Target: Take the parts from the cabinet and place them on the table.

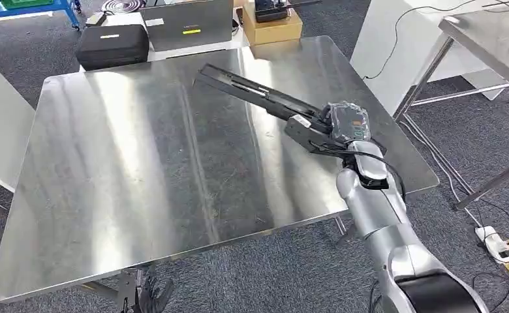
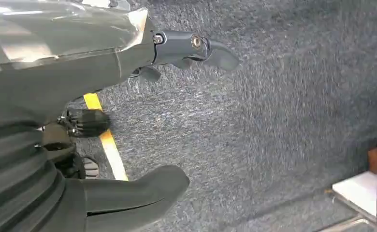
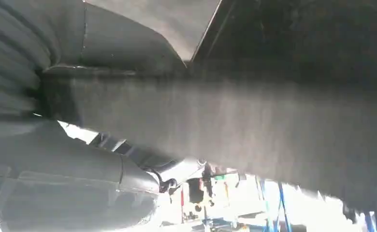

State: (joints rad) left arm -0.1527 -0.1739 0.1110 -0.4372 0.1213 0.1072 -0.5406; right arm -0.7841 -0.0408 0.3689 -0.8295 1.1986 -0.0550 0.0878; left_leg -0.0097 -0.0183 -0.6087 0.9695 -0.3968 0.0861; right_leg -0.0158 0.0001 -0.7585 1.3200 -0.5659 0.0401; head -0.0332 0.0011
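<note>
My right hand (image 1: 335, 128) holds one end of a long black part (image 1: 258, 93), a flat rail-like piece with a slot along it, and I have it out over the steel counter (image 1: 141, 169). The fingers are closed around the near end of the part; in the right wrist view the dark part (image 3: 235, 125) lies right across my grip, so I cannot see how tight each finger sits. The part reaches from my hand toward the far edge of the counter. I cannot tell for sure if its far end already touches the counter or hangs just above it, but the reflection close under it makes me think it is very near the surface. My left hand (image 2: 80, 145) hangs down beside the near edge of the counter, over the grey carpet floor (image 2: 273, 121), with its fingers loosely apart and nothing in it. Beyond the far edge of the counter there is a black case (image 1: 111, 44) and a brown cardboard box (image 1: 273, 27). I judge that I am in the placing step: the part is brought over the counter and is not yet released. The next move asks me to lower the held end until the whole part lies flat, then open the fingers slowly and lift the hand straight away, so the part does not slide or tip.
</note>
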